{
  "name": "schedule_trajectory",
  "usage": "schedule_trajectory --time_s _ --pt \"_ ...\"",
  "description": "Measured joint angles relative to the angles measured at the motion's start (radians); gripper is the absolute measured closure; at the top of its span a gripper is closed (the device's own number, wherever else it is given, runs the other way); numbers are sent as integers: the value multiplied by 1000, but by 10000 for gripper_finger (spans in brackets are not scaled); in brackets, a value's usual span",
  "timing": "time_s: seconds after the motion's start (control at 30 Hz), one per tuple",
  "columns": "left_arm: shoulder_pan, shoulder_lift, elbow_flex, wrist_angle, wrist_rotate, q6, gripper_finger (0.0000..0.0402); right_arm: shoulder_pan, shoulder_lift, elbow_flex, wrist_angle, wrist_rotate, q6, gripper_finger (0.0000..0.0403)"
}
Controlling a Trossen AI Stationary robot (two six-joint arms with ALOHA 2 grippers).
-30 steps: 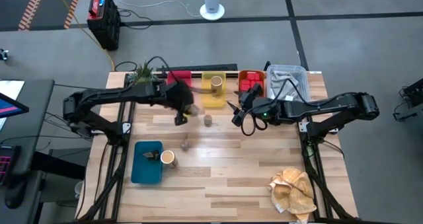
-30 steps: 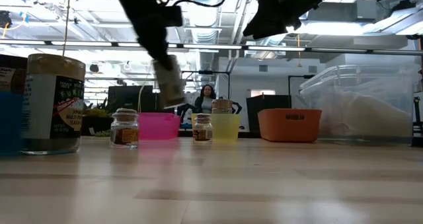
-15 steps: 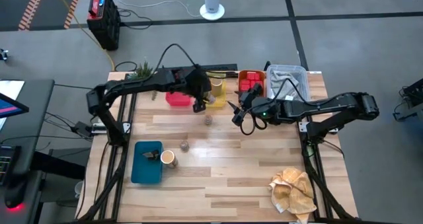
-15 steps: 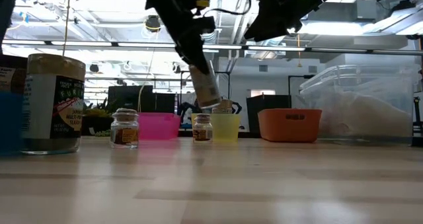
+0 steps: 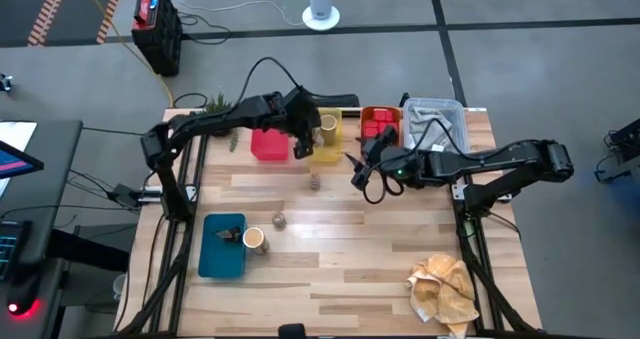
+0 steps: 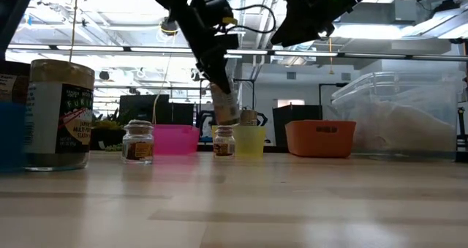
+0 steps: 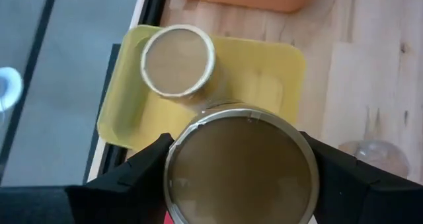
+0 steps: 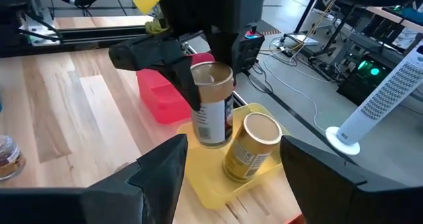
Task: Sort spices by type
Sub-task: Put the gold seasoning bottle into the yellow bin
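My left gripper (image 5: pixel 303 139) is shut on a tan-lidded seasoning jar (image 8: pixel 211 105), over the yellow tray (image 5: pixel 325 151). A second tan-lidded jar (image 7: pixel 178 59) stands in that tray. My right gripper (image 5: pixel 358 172) hangs open above the table's middle, right of the yellow tray, touching nothing. Red tins (image 5: pixel 378 127) sit in the orange tray. Two small glass jars (image 5: pixel 315 182) (image 5: pixel 280 219) stand on the wood. Another tan-lidded jar (image 5: pixel 255 240) stands beside the blue tray (image 5: pixel 220 249). My left gripper pinches the jar's side wall near its top rim (image 7: pixel 173 164) between the two fingers (image 7: pixel 142 178), one on each side. They come slanting down from the table's left. The jar hangs nearly upright, its base just over the yellow tray; whether it touches, I cannot tell.
A pink tray (image 5: pixel 268 144) lies left of the yellow one, and a clear plastic bin (image 5: pixel 437 119) sits at the far right corner. A beige cloth (image 5: pixel 445 289) lies at the near right. Bare wood spans the table's near middle.
My left gripper, shut on the jar, has travelled from over the table's middle toward the far edge and the right, ending above the yellow tray. The jar has gone from tilted to nearly upright.
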Motion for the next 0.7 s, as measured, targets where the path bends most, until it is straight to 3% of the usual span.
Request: schedule_trajectory --time_s 0.17,0.33,0.47,0.53,0.7 --pt "14 61 0 -5 37 -1 137 0 0 0 1 0 0 127" --pt "6 107 -2 -36 -11 -38 129 3 0 0 -2 0 2 127" --pt "-6 93 17 -65 -31 -34 37 3 0 0 -7 0 2 127" --pt "-17 91 59 -139 -41 -30 18 3 0 0 -10 0 2 127" --pt "-63 74 192 -374 4 -37 48 5 0 0 -22 0 3 127"
